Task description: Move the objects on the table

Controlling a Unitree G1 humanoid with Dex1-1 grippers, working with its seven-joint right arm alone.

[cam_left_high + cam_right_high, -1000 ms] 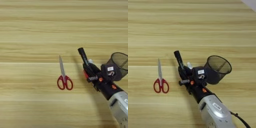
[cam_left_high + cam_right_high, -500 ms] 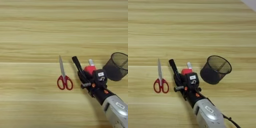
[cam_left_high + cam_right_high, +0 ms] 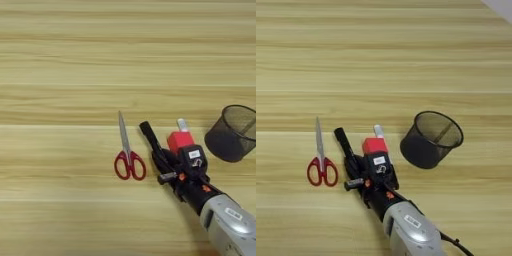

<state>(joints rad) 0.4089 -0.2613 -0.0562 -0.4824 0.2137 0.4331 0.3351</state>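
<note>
The right arm enters from the bottom right corner, its silver forearm [image 3: 408, 232] angled up and to the left; the right gripper [image 3: 348, 150] lies low over the table [image 3: 381, 60]; one black finger [image 3: 343, 142] points away from the robot.

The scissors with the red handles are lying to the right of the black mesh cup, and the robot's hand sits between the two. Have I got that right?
Not quite. The scissors with the red handles lie to the left of the black mesh cup, not the right. The right eye view shows it plainly. The robot's hand does sit between the two.
</note>
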